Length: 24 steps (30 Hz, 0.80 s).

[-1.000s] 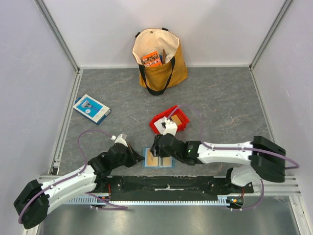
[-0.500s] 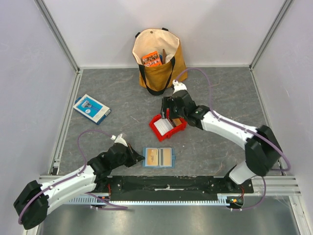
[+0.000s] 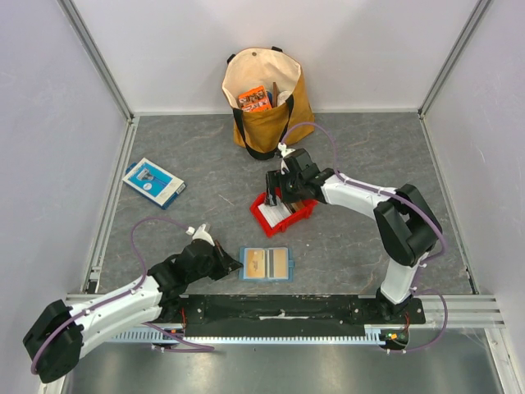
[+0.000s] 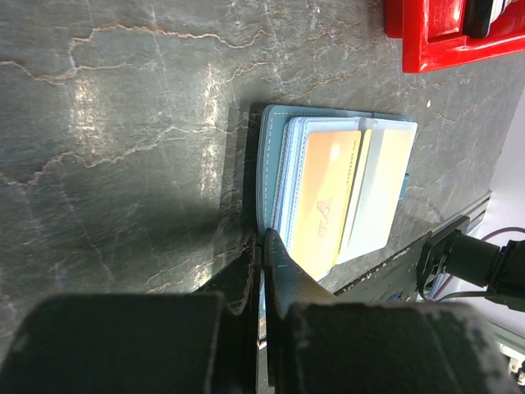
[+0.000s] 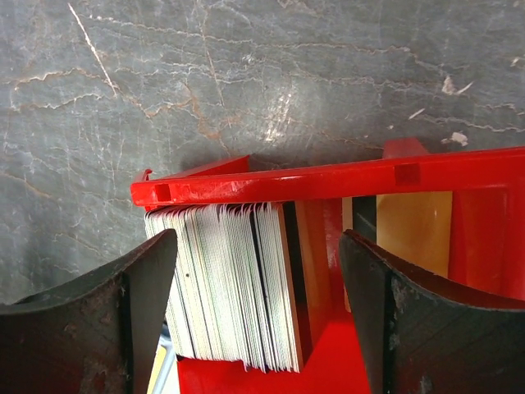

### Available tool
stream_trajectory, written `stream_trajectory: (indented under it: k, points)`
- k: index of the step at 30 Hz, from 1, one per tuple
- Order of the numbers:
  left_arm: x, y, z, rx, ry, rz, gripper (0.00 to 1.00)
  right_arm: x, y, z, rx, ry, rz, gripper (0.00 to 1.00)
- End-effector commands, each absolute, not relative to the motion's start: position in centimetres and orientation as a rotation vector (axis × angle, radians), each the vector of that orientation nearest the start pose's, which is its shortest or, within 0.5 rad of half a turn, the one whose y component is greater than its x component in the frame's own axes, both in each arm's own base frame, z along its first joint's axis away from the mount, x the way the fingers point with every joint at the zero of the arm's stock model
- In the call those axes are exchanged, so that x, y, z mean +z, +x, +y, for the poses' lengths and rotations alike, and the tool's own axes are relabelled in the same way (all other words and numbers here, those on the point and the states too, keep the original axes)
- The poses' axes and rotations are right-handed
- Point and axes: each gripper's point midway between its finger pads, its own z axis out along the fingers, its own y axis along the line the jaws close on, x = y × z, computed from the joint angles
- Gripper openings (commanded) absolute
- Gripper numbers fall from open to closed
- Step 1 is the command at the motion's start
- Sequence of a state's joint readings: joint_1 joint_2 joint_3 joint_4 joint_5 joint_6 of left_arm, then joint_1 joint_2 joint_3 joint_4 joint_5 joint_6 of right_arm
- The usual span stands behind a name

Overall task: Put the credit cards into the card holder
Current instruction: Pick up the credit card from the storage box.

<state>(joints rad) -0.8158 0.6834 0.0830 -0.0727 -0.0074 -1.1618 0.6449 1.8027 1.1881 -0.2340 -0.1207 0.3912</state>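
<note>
the right gripper [image 5: 254, 320] has its fingers [image 5: 90, 328] spread wide and empty, poised over the stack of credit cards [image 5: 230, 279] standing on edge inside the red bin [image 5: 328, 176]. the left gripper [image 4: 264, 263] has its fingers pressed together at the edge of the card holder [image 4: 328, 189], which lies open on the arm-base side of the red bin, apart from it. whether they pinch its cover i cannot tell. the step looks like fetching a card: next, lower, close on one outer card, and lift it free.
</note>
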Motion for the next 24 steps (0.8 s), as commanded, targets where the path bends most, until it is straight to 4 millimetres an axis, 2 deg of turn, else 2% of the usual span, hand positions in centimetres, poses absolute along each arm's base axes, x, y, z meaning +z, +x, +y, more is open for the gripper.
stream_trajectory:
  k: [1, 7, 19, 21, 24]
  points:
    - [3.6, 14.6, -20.2, -0.992, -0.437, 2.378, 0.02, 8.0, 33.7, 31.6, 0.733, -0.410, 2.456, 0.86]
    - [3.6, 14.7, -20.4, -0.991, -0.425, 2.384, 0.02, 8.3, 33.4, 31.5, 0.827, -0.380, 2.461, 0.82]
    - [3.6, 14.6, -20.5, -0.996, -0.421, 2.386, 0.02, 9.6, 33.2, 31.0, 0.932, -0.358, 2.447, 0.63]
    - [3.6, 14.7, -20.5, -0.997, -0.422, 2.386, 0.02, 9.4, 33.6, 30.6, 0.898, -0.345, 2.446, 0.64]
    - [3.7, 14.7, -20.5, -0.997, -0.418, 2.387, 0.02, 8.9, 34.6, 29.4, 0.782, -0.312, 2.441, 0.77]
